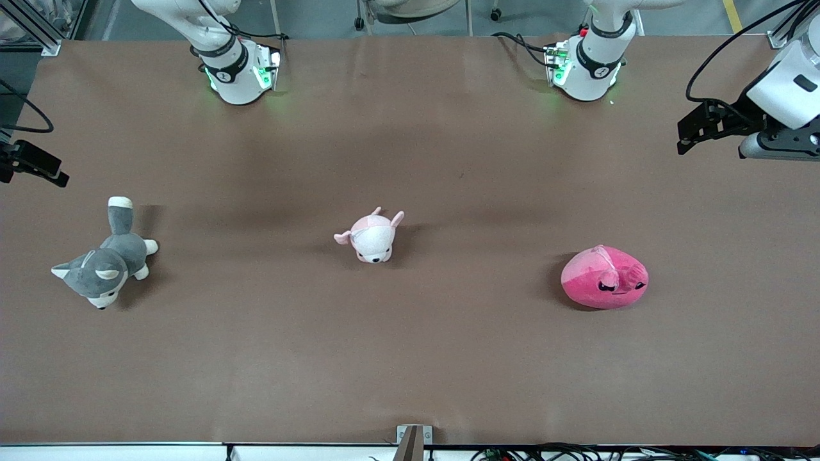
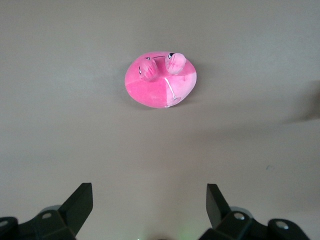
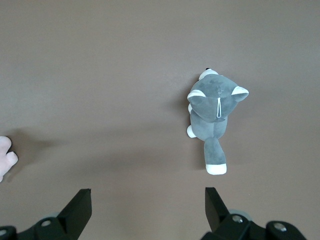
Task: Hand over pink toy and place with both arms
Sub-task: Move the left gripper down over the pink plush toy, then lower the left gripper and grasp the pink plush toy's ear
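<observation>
The pink toy (image 1: 604,278) is a bright magenta round plush with black angry eyes. It lies on the brown table toward the left arm's end, and also shows in the left wrist view as the pink toy (image 2: 160,82). My left gripper (image 1: 688,136) hangs high over the table's edge at the left arm's end, apart from the toy. In its wrist view the left gripper (image 2: 149,197) is open and empty. My right gripper (image 1: 38,171) hovers over the right arm's end of the table. The right gripper (image 3: 148,200) is open with nothing between its fingers.
A grey-and-white husky plush (image 1: 106,262) lies at the right arm's end, seen too as the husky (image 3: 215,107) in the right wrist view. A small pale pink-and-white animal plush (image 1: 371,237) sits mid-table. Both arm bases (image 1: 237,70) stand along the table's edge farthest from the front camera.
</observation>
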### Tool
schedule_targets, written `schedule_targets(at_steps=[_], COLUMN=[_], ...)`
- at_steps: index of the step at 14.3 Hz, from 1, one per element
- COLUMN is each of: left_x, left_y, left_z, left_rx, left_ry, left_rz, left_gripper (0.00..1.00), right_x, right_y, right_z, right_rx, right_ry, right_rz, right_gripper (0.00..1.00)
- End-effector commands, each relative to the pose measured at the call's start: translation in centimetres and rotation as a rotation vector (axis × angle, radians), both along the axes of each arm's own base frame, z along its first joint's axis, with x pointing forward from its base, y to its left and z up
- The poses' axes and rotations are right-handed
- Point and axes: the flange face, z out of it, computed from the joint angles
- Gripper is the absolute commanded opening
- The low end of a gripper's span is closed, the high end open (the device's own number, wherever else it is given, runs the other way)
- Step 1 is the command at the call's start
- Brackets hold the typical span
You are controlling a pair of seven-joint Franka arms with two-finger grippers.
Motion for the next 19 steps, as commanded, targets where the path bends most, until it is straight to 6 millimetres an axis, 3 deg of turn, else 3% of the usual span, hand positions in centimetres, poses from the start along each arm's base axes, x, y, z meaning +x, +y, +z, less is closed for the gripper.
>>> schedule_targets(at_steps=[1,3,5,10,12,17,19], left_x=[0.2,0.3,2.1,6.4,7.8,10.5,11.7], left_y=[0.0,0.2,0.6,1.4,1.9,4.2,4.2], left_z=[0.5,1.1,0.4,-4.2,-7.2,-17.0,-20.2], left_rx=[-0.005,-0.002,-0.006,-0.028,-0.022,-0.058,-0.066], left_ry=[-0.005,-0.019,-0.013,0.012,0.006,-0.030,-0.014], left_rz=[-0.017,-0.012,-0.004,0.012,0.021,0.089,0.094], left_gripper=[1.00,1.00,1.00,1.00,1.00,1.00,1.00], right_x=[-1.1,-1.1,-1.2,-1.1,-1.1,-1.2,-1.2], right_y=[0.3,0.1,0.1,0.3,0.3,0.3,0.3], right_z=[0.5,0.6,0.5,0.5,0.5,0.5,0.5], right_rx=[-0.019,-0.019,-0.018,-0.018,-0.018,-0.018,-0.018], right_ry=[-0.002,-0.003,0.005,0.005,0.005,0.006,0.006], right_rz=[0.015,0.012,0.013,0.015,0.015,0.015,0.015], right_gripper=[1.00,1.00,1.00,1.00,1.00,1.00,1.00])
